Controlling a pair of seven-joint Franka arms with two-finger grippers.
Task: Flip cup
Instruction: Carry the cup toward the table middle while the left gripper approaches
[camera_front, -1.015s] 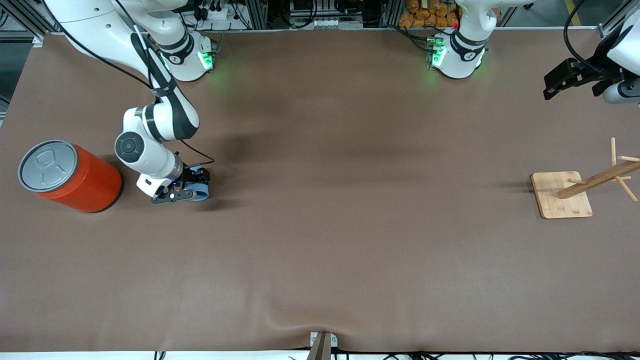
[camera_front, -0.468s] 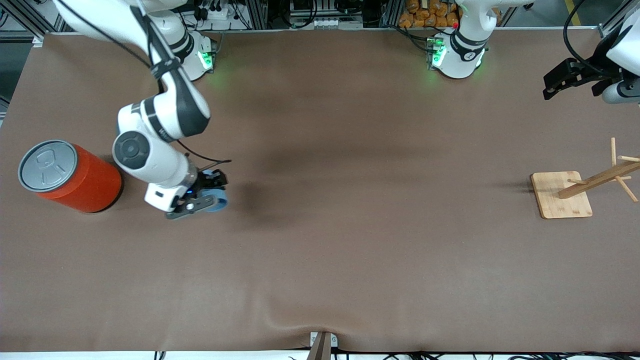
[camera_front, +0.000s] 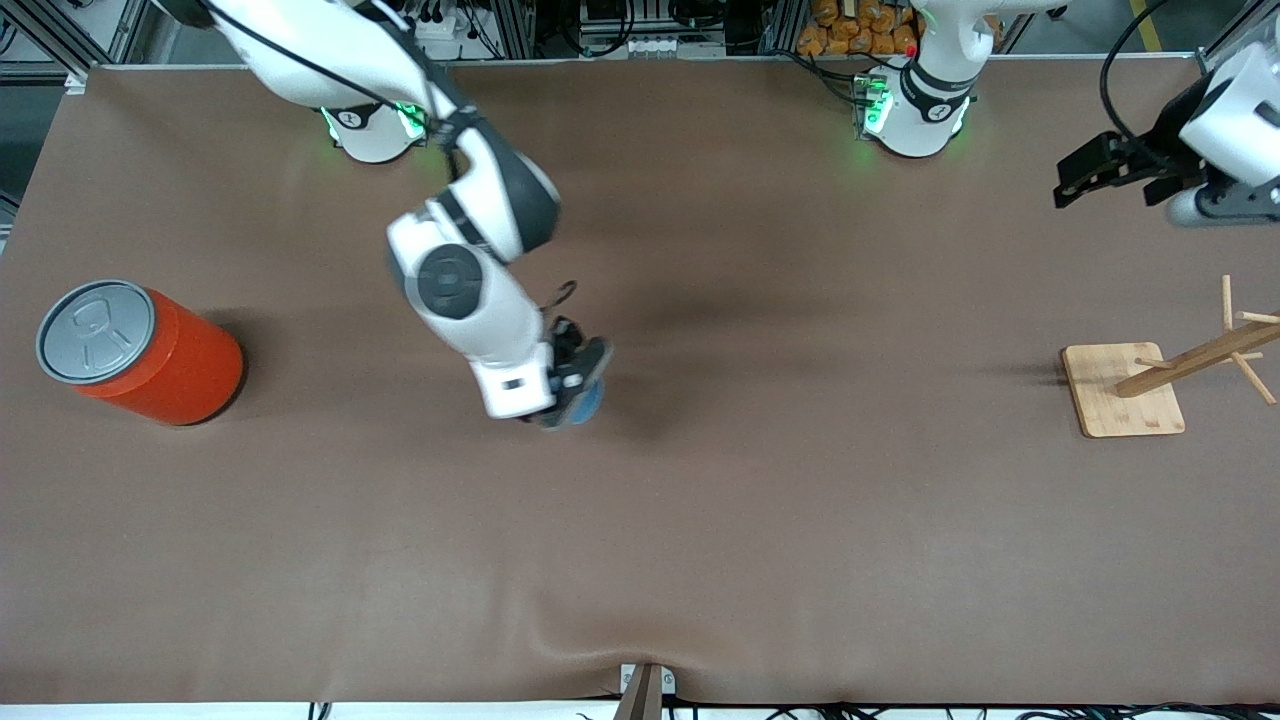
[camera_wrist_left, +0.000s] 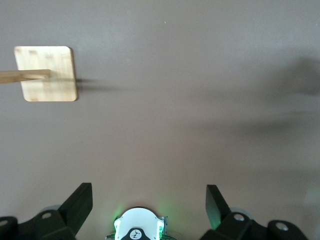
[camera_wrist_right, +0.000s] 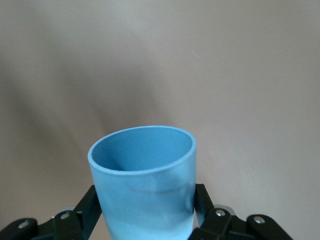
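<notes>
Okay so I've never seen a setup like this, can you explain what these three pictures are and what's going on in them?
Two white robot arms work at a brown table. One picture looks down from a high camera facing them; the other two come from cameras on each arm's wrist. The right gripper, over the middle of the table, holds a small blue cup between its fingers. The left gripper waits open, up over the left arm's end of the table. On the table are an orange can with a grey lid at the right arm's end, and a wooden peg stand at the left arm's end.
</notes>
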